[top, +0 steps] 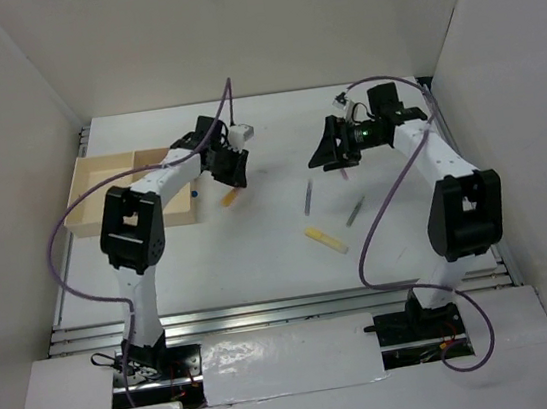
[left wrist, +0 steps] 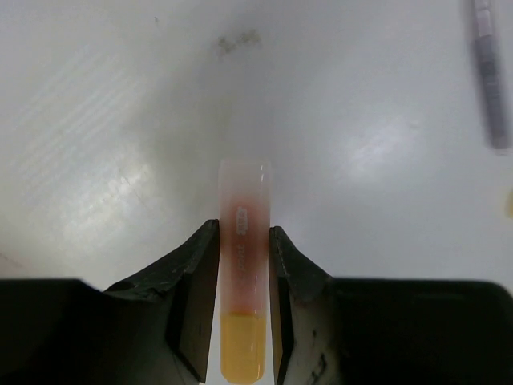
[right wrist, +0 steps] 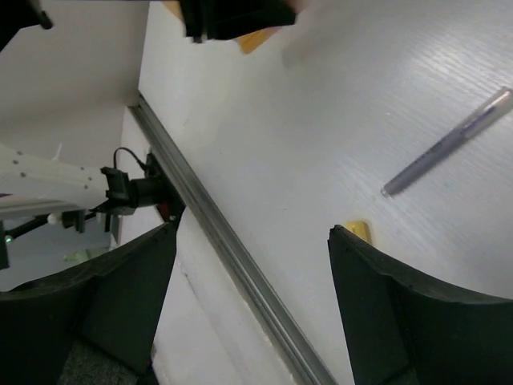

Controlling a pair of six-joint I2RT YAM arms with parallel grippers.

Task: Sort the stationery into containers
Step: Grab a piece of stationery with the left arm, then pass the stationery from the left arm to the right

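From above, the left claw (top: 231, 182) hangs over the white table (top: 262, 267) just right of the shallow pale-tan wooden tray (top: 98, 174), clenched on a yellow marker with a cloudy pinkish cap (top: 230, 199). The left arm's own links lie across the tray's near side. The right claw (top: 321, 157) hovers well apart from it. Between the two and nearer the bases lie a thin grey pen (top: 308, 196), a second grey pen (top: 355, 211) and a flat yellow marker (top: 326, 240), none touching. A small purplish thing under the right claw may be a pen; it is too small to tell.

The left wrist view shows the marker (left wrist: 244, 192) pinched between both fingers (left wrist: 200, 281), cap pointing away, clear of the table. One grey pen (left wrist: 490, 72) lies at the upper right.

The right wrist view shows the right claw (right wrist: 255, 233) spread wide and holding nothing. A grey pen (right wrist: 449, 144) and the tip of the flat yellow marker (right wrist: 358, 231) lie below it.
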